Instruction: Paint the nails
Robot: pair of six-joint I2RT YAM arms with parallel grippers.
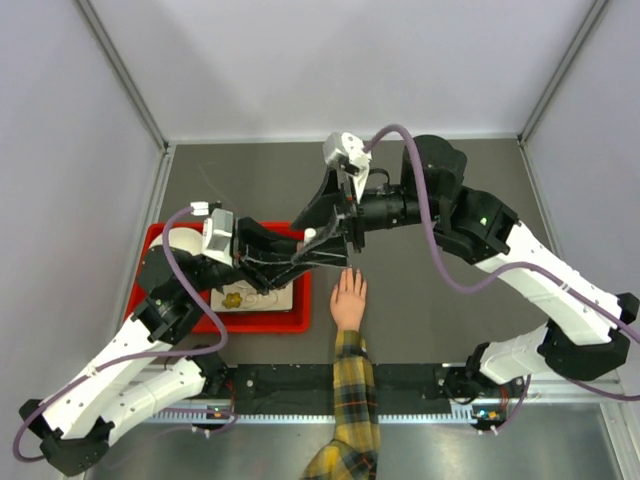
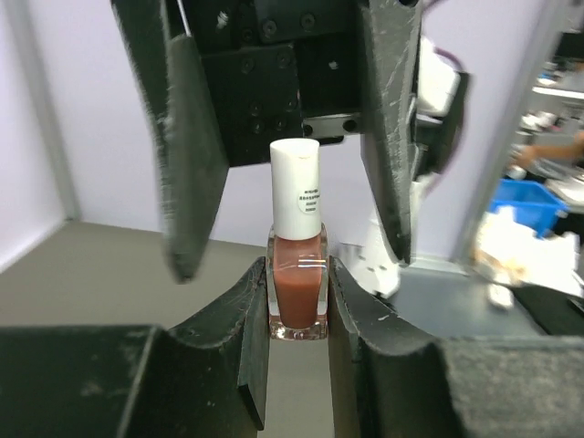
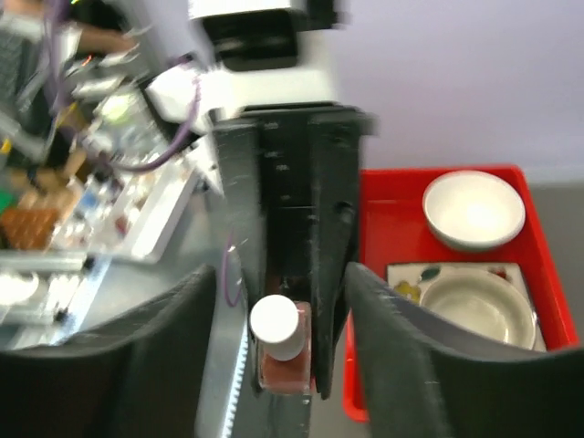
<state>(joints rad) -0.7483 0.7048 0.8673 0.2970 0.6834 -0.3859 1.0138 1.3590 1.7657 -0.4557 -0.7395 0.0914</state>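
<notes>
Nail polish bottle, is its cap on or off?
On. The white cap sits on the bottle, held upright by the left pincer; the right pincer straddles it, open.

This is a robotics lab test cell. In the top view, pale panel walls [image 1: 60,150] on aluminium framing posts [image 1: 120,70] box in a dark grey table [image 1: 400,330], and a left arm [image 1: 110,385] and a right arm [image 1: 545,270] are bolted to a black rail [image 1: 290,380] along the bottom edge. A blue bin [image 2: 529,203] shows at the right edge of the left wrist view, and a blurred, cluttered bench [image 3: 82,196] with cables fills the upper left of the right wrist view.
</notes>
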